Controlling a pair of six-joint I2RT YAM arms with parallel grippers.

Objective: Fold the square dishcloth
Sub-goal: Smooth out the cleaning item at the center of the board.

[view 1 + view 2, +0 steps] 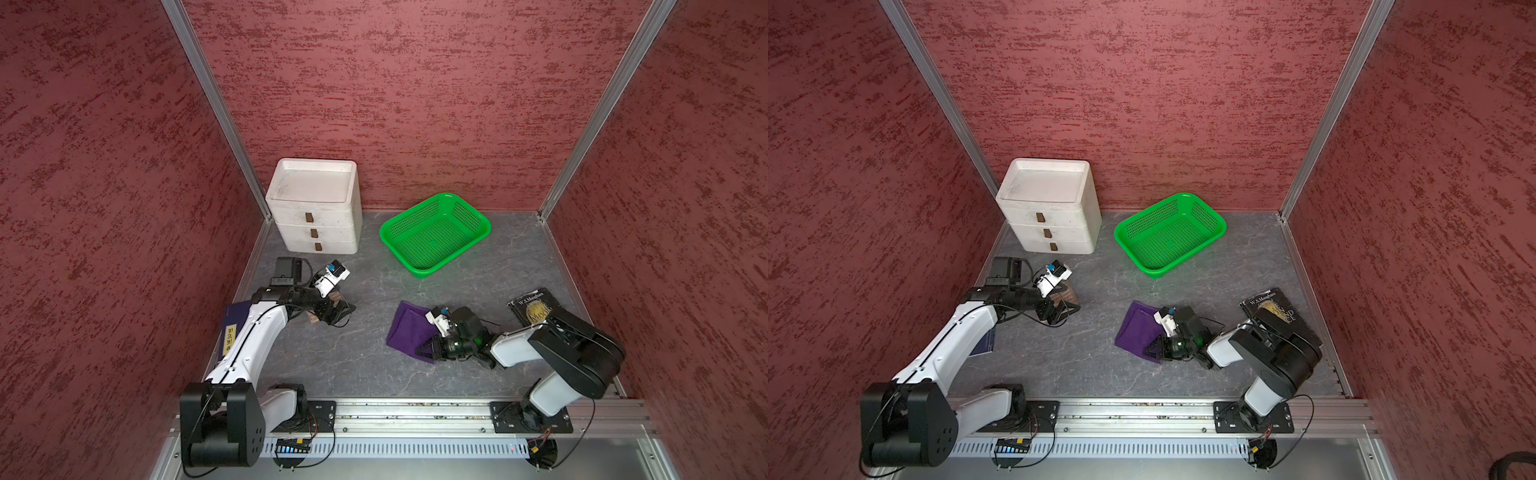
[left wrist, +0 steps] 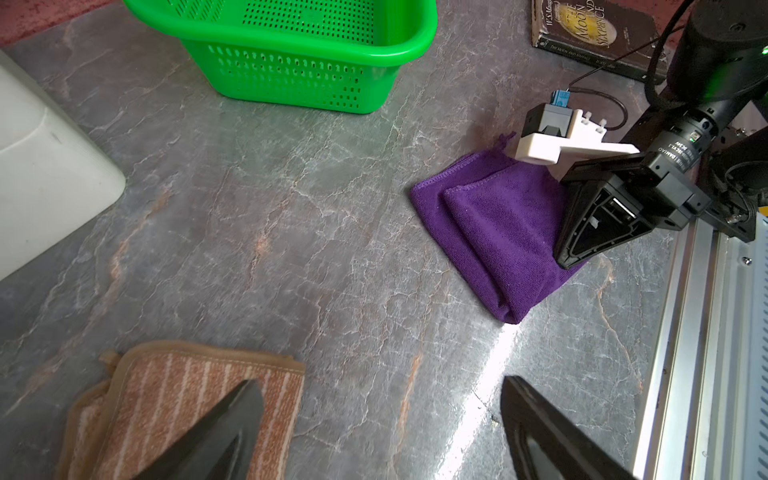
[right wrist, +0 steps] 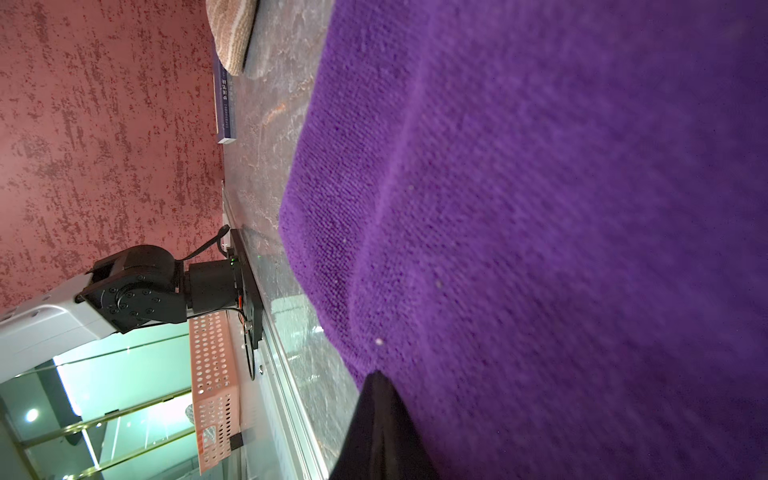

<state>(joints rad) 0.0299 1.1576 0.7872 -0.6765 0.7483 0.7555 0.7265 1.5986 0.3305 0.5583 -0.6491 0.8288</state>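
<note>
An orange-brown striped dishcloth [image 2: 166, 395] lies folded on the grey table, layers stacked; in a top view only a bit of it [image 1: 1068, 293] shows beneath the left arm. My left gripper [image 2: 379, 382] hangs well above its edge, open wide and holding nothing, one finger over the cloth and one over bare table. A purple cloth [image 1: 409, 332] lies folded at centre right. On its near edge rests my right gripper [image 1: 426, 351], jaws shut to a point [image 3: 376, 374]; I cannot tell whether any fabric is pinched.
A green perforated basket [image 1: 478, 216] stands at the back, with a white three-drawer unit [image 1: 316, 208] to its left. A dark paperback [image 1: 532, 307] lies at the right wall, partly under the right arm. A blue book [image 1: 237, 316] lies under the left arm. An aluminium rail [image 1: 415, 409] runs along the front.
</note>
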